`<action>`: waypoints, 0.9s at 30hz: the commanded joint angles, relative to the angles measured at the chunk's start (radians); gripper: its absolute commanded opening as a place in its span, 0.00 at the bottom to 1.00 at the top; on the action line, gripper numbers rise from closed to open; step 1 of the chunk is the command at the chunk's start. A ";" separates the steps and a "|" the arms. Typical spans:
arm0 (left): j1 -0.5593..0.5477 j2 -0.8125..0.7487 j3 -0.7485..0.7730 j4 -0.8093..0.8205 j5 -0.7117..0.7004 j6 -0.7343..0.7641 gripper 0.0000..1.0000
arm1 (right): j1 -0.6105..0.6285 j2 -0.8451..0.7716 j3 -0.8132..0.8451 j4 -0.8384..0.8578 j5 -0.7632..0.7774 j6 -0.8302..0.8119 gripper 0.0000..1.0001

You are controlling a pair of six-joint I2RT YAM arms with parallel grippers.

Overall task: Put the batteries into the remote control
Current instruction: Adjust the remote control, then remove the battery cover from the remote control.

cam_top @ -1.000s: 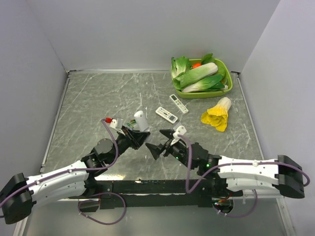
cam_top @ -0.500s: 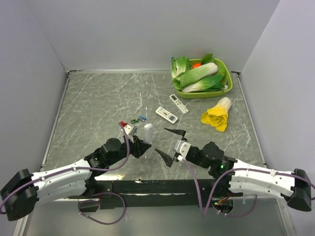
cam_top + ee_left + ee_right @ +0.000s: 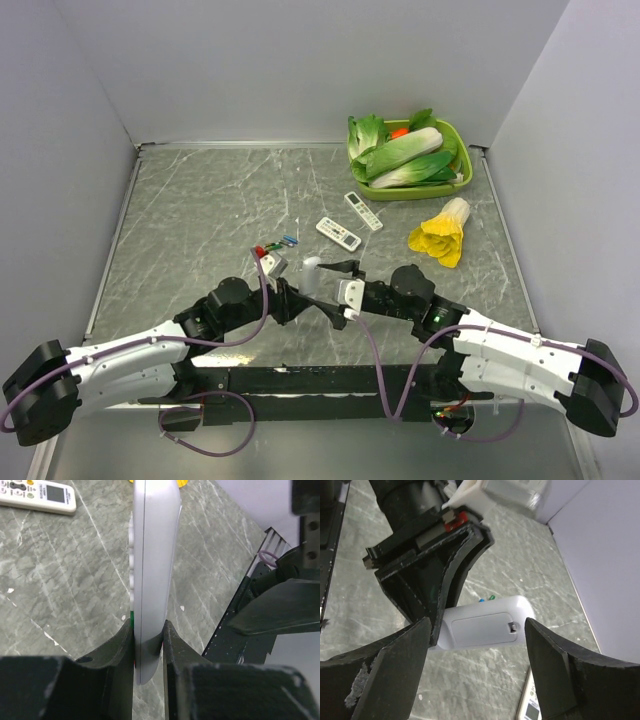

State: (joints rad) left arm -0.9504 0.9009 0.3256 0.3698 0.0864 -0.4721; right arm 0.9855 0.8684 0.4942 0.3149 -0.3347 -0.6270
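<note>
**Left gripper** (image 3: pixel 148 637): clenched on one end of the remote control (image 3: pixel 152 550). The remote is lifted off the table (image 3: pixel 180 220) and stands edge-on between the two fingers, with most of its length projecting free.

**Right gripper** (image 3: pixel 332 288): released, its jaws spread wide. In the right wrist view the fingers (image 3: pixel 395 680) stand on either side of the remote without touching it.

**Remote, back face:** turned toward the right wrist camera. The battery cover (image 3: pixel 482 628) is still seated, and its small latch (image 3: pixel 511 627) lies at the end away from the left grip.

**Batteries** (image 3: pixel 290 240): on the table just beyond the two grippers, beside green-wrapped cells (image 3: pixel 274 244). They are near two longer remotes (image 3: pixel 338 233), and neither gripper holds them.

**Step in hand (judged):** opening the compartment, so loading has not begun.

**To do this step well:**
- Bring one right fingertip onto the latch end rather than closing both jaws across the body.
- Push along the cover's sliding direction, toward or away from the left grip, so that the force runs along the held axis.
- Avoid any sideways load, because the remote is held at one end only and could pivot between the left fingers.
- Keep the left clamp firm and steady throughout.
- Once the cover is free, set it down clear of the blue cells.
</note>
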 commanded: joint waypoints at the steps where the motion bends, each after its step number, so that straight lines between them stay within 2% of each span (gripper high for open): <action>1: 0.002 0.001 0.049 0.072 0.032 -0.008 0.01 | -0.016 0.011 0.043 0.036 -0.040 -0.004 0.77; 16: 0.001 0.007 0.047 0.106 0.069 -0.039 0.01 | -0.025 0.014 0.035 0.030 -0.003 -0.022 0.73; 24: 0.002 -0.023 0.041 0.106 0.073 -0.060 0.01 | -0.025 0.017 0.027 0.009 -0.038 -0.002 0.61; 27: 0.001 -0.025 0.043 0.109 0.079 -0.063 0.01 | -0.027 0.027 0.032 -0.007 -0.049 0.000 0.61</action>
State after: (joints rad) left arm -0.9504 0.9009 0.3313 0.3954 0.1387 -0.5190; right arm 0.9657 0.8822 0.4942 0.3214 -0.3424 -0.6338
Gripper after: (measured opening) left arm 0.246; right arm 0.614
